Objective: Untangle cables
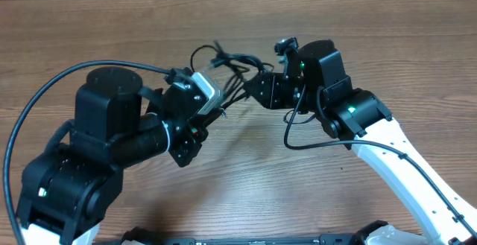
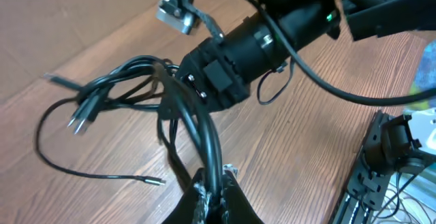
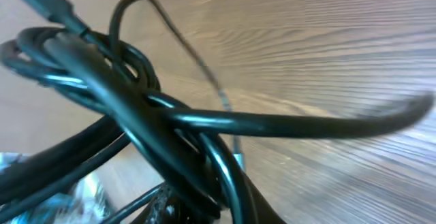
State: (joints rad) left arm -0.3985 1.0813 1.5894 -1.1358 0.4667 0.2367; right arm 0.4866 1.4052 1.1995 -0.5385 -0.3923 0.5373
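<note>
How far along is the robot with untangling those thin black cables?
Early, it seems. Done: a few plug ends fan out loose over the table. In hand: the left gripper clamps the cables, and the right gripper is at the knot, grip unclear. Left: the strands all cross in one bundle; none lies apart.

Two arms lean in over the wooden table and meet toward its far side. Between the left gripper and the right gripper sits a knot of thin black cables. Only the left seems to pinch it, though the fingers are hard to see.
</note>
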